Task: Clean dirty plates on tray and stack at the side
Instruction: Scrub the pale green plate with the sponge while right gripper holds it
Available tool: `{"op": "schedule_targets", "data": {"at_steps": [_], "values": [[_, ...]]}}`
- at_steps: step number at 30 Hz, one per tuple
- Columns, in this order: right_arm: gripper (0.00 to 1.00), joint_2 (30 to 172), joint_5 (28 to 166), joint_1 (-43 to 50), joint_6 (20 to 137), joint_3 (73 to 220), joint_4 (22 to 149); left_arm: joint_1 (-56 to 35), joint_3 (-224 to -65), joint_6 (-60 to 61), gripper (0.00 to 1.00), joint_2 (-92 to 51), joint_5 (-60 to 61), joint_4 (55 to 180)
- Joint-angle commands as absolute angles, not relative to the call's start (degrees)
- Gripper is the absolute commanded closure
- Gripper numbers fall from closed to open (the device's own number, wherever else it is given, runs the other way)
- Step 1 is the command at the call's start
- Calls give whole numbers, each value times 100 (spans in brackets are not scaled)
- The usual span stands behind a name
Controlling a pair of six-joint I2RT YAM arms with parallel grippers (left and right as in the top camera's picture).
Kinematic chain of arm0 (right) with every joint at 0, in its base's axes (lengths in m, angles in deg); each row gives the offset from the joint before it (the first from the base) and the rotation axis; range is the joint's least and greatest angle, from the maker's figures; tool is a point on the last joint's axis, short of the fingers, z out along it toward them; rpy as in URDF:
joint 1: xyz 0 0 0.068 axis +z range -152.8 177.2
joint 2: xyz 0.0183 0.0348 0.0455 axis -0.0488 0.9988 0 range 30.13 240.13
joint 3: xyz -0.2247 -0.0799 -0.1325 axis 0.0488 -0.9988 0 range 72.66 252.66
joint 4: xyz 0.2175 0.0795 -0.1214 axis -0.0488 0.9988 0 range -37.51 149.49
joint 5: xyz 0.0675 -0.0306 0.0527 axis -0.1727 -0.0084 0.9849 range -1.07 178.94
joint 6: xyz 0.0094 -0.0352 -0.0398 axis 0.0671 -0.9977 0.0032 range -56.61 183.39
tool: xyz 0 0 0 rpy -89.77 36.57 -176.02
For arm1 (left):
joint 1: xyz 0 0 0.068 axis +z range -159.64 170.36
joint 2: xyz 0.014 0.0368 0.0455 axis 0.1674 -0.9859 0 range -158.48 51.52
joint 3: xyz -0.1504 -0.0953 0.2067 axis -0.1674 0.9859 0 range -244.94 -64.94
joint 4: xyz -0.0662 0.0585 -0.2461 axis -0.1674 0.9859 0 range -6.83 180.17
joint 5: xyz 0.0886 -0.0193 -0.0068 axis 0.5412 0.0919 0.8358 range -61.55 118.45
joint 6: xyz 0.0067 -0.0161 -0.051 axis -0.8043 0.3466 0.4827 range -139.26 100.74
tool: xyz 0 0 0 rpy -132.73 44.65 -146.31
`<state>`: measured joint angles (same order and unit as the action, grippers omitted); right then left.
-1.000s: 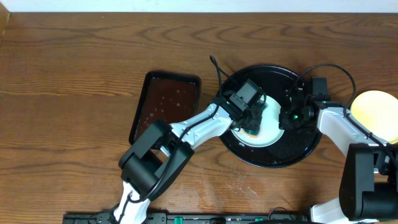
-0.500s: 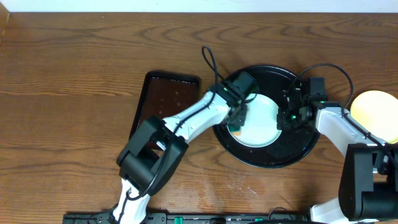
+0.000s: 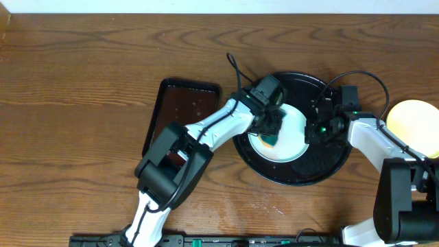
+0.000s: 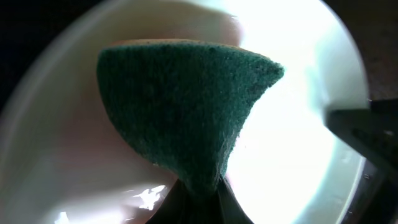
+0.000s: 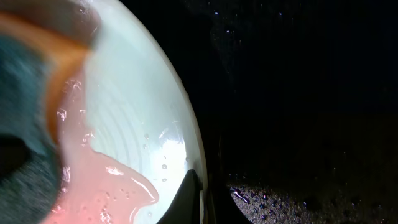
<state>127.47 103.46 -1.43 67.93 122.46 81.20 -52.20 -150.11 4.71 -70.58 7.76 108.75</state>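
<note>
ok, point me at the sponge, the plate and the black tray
sponge [image 4: 186, 106], left wrist view, green scouring face.
plate [image 5: 140, 106], right wrist view, bare inner surface.
tray [image 3: 305, 168], overhead view, bare floor below the plate.

Getting even, diffuse light across the wooden table from overhead, sharp throughout, casting only faint shadows. Washing out the yellow plate at right. Blowing to pure white over the right half of the mint plate in the left wrist view, blurring toward its left rim; resolving sponge fibres crisply. Sinking the black tray into near-darkness in the right wrist view, catching droplet glints; smearing the sponge at left.
</note>
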Motion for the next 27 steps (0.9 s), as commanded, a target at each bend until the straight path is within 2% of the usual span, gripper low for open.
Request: {"op": "schedule_targets", "data": {"at_steps": [1, 10, 14, 21, 24, 27], "values": [[99, 12954, 10241, 29, 6740, 12049, 8227, -5758, -14961, 379, 92, -7345, 186, 10875], [99, 12954, 10243, 32, 6742, 12049, 8232, -5797, -14961, 228, 92, -7345, 387, 11061], [99, 12954, 10245, 32, 6742, 12049, 8232, -5524, -14963, 246, 93, -7345, 1301, 11321], [99, 12952, 10245, 32, 6740, 12049, 8203, -5212, -15334, 106, 92, -7342, 4018, 12141], [99, 12952, 10245, 29, 6740, 12049, 8205, -5214, -15489, 51, 92, -7342, 4571, 12379], [99, 12952, 10243, 29, 6740, 12049, 8210, -5214, -15516, 27, 93, -7345, 4575, 12449]]}}
